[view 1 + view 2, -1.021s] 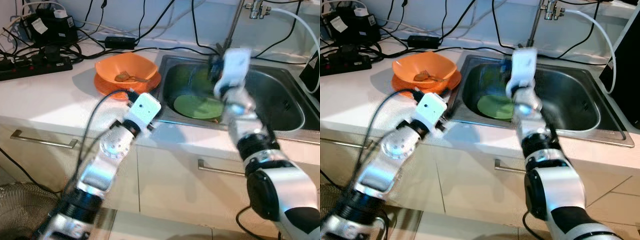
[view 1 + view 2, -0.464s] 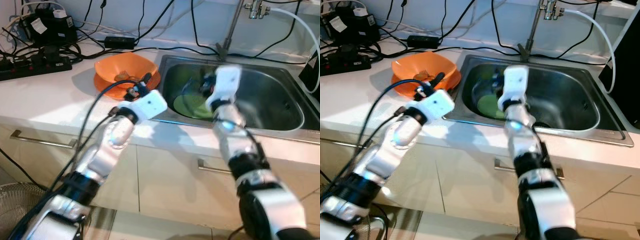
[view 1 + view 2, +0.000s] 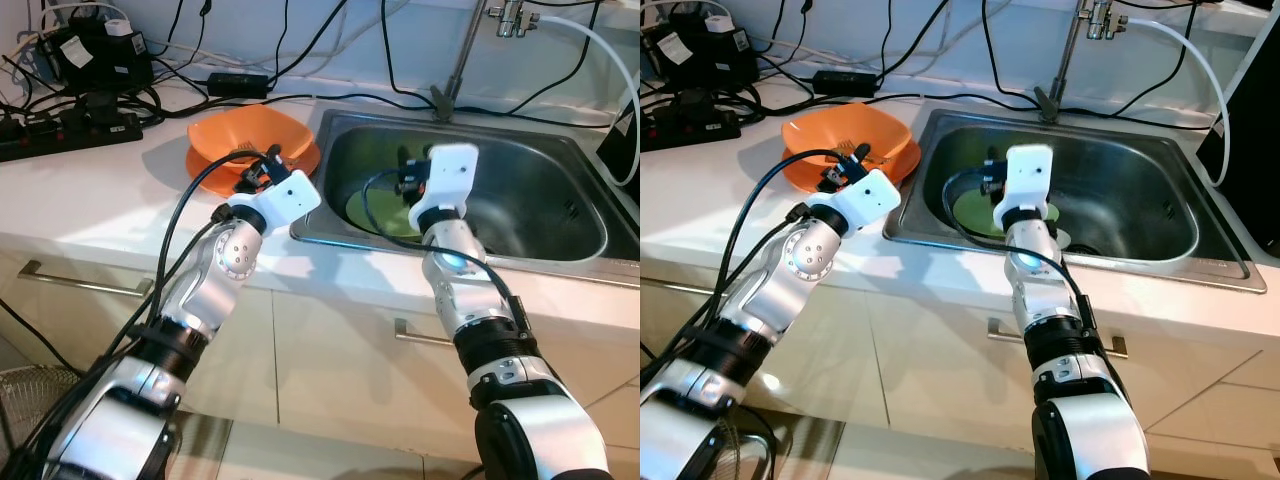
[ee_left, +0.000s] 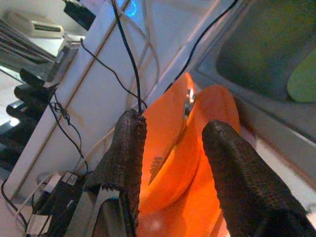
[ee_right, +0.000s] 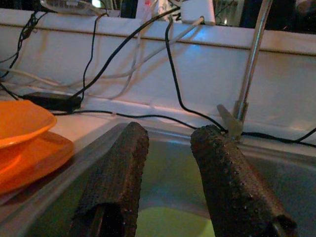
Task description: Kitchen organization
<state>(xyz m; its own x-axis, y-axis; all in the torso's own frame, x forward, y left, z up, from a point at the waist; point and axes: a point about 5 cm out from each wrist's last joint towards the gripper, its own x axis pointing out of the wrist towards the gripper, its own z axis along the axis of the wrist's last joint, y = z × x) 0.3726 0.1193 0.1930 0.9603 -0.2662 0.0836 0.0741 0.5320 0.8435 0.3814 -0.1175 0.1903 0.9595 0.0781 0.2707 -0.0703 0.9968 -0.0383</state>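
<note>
Our head cameras look down on counter; wrist cameras sit close, sharing sink [image 3: 560, 190] and orange bowl [image 4: 173, 148].

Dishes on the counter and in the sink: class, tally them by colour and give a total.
Orange: 2, the orange bowl stacked on the orange plate on the counter.
Green: 1, the green plate lying in the sink.
Total: 3 dishes.

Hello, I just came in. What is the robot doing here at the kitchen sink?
The robot stands at a white counter. Its left gripper, fingers open and empty, points at the orange bowl stacked on an orange plate. Its right gripper, also open and empty, hovers over the steel sink, where a green plate lies. Nothing is grasped yet.
</note>
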